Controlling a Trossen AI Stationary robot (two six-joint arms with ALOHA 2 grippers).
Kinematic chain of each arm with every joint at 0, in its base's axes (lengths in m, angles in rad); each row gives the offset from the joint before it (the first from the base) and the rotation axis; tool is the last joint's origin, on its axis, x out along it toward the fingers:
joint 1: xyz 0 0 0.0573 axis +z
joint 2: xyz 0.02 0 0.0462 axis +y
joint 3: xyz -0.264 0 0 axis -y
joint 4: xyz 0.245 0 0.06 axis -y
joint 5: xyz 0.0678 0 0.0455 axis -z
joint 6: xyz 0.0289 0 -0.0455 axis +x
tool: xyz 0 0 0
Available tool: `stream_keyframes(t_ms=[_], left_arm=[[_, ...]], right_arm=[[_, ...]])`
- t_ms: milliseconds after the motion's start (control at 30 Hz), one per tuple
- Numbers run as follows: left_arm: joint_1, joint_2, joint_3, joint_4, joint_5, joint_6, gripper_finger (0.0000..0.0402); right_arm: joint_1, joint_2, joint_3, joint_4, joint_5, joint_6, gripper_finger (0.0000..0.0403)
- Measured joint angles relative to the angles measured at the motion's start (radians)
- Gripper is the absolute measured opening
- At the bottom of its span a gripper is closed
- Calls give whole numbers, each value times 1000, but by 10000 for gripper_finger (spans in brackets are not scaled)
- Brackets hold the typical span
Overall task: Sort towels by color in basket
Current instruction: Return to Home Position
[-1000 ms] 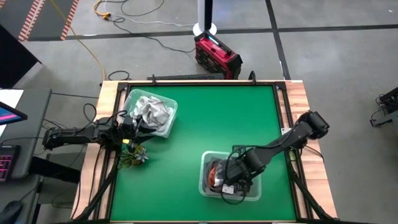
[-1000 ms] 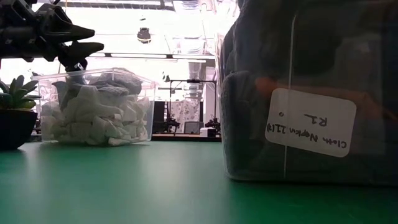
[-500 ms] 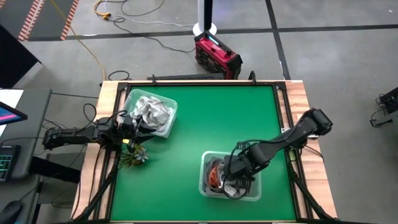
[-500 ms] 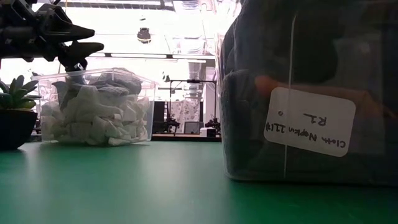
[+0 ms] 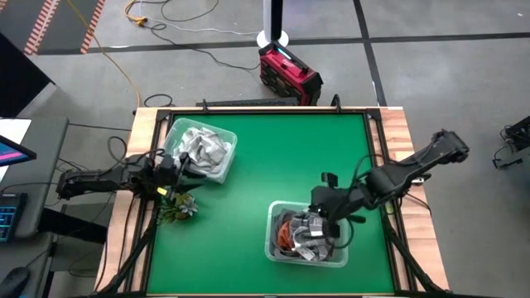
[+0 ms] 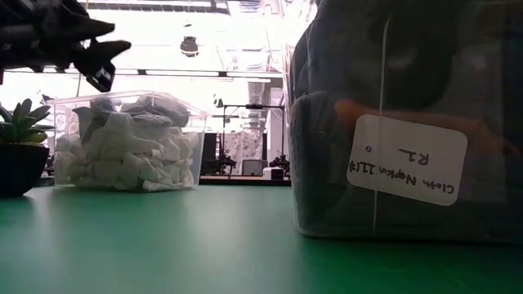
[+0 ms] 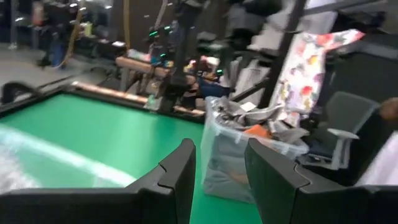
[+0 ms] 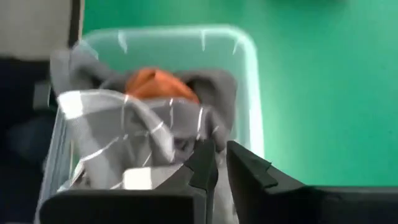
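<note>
My right gripper hangs over the near-right clear bin and is slightly open above a grey checked towel. Under that towel lie a rust orange towel and a dark grey one. At the table's left edge, my left gripper stands open and level with nothing between its fingers, beside the far-left bin. White and light grey towels fill that bin. My right gripper has nothing between its two fingers. The fingers slant down from above, from the table's right side. The grey checked towel lies loose below them and rests on the other towels in the bin.
A small potted plant stands at the left edge, just nearer than my left gripper. The green tabletop lies between the two bins. A label is stuck on the near bin's wall.
My right gripper has risen out of the near-right bin, tipping less steeply. The grey checked towel has stayed in the bin and now shows on top of the bin's pile. My left gripper has rolled a little in place.
</note>
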Motion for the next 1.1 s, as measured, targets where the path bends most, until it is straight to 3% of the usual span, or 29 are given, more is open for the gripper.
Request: stream_keyframes(t_ms=[133, 300, 567, 700, 867, 1100], left_arm=[[0, 0, 21, 2, 70, 59, 129], [0, 0, 23, -34, 158, 199, 129], [-1, -1, 23, -49, 166, 302, 129], [-1, -1, 23, -48, 102, 316, 129], [0, -1, 23, -67, -21, 313, 129], [0, 0, 23, -90, -60, 317, 129]], right_arm=[[-22, -129, -220, 251, 6, -61, 69], [-87, -267, -450, 432, 6, -117, 69], [-188, -510, -730, 818, 5, -301, 69], [-248, -608, -875, 1026, -2, -384, 69], [-332, -695, -1027, 1100, -47, -394, 69], [-428, -804, -1198, 1244, -112, -397, 69]])
